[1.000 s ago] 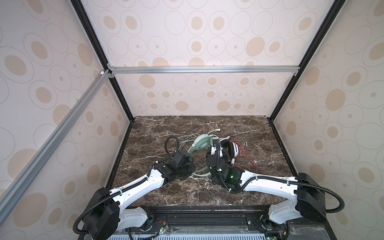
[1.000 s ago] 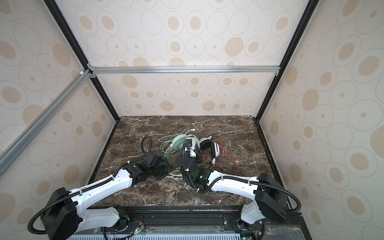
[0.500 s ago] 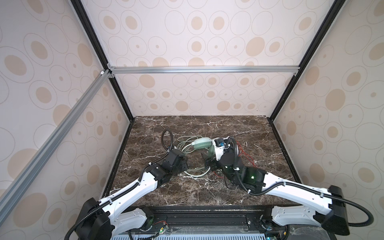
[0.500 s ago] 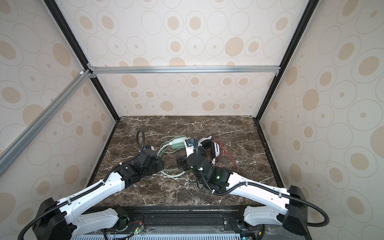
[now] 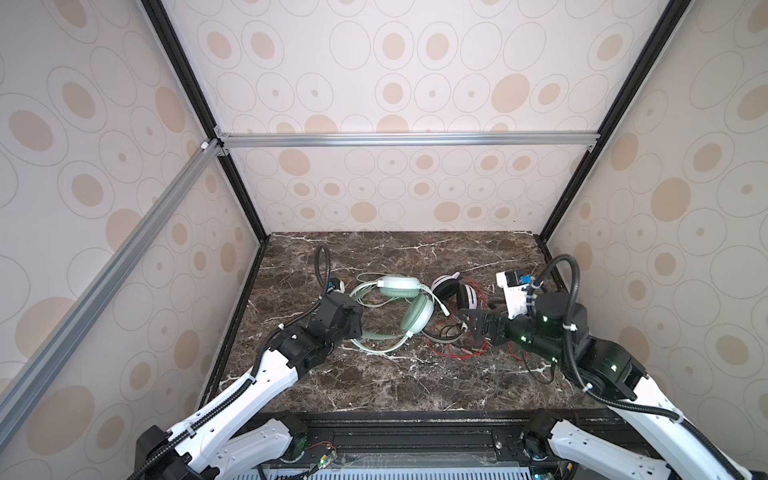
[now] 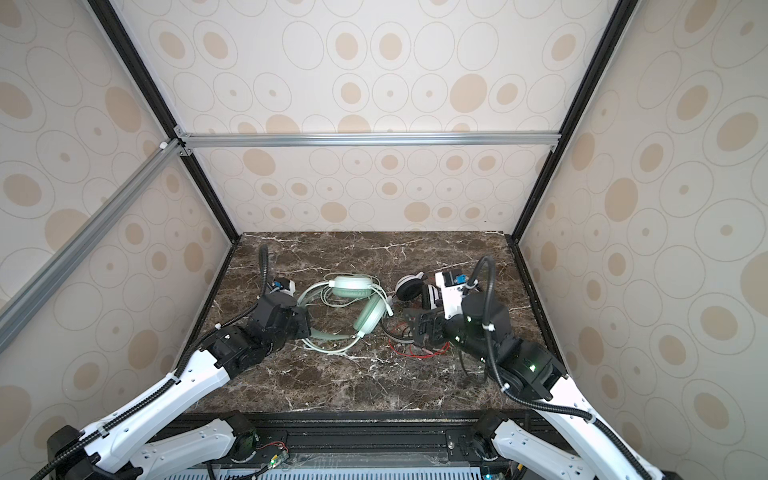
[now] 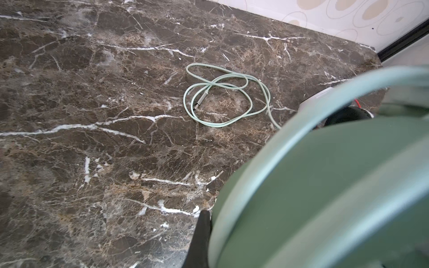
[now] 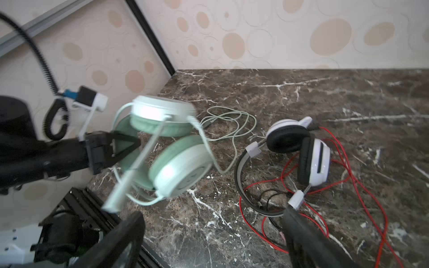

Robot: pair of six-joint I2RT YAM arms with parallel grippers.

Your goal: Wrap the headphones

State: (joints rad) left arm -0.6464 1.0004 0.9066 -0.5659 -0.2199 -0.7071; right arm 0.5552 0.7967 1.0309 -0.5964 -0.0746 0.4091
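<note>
Two headsets: left gripper (image 8: pixel 133 142) clenches the mint-green headset (image 5: pixel 417 316) (by its headband (image 5: pixel 374 334)); right gripper (image 5: pixel 473 330) gapes beside the white-and-black headset (image 5: pixel 442 286).

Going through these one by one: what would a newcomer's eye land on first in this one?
Two headsets are at the dark marble table: the mint-green headset held above it on the left and the white-and-black headset lying on it on the right, amid a loose tangle of red cable. The left gripper is shut on the green headband. The right gripper stands wide open close by the grey headband.
</note>
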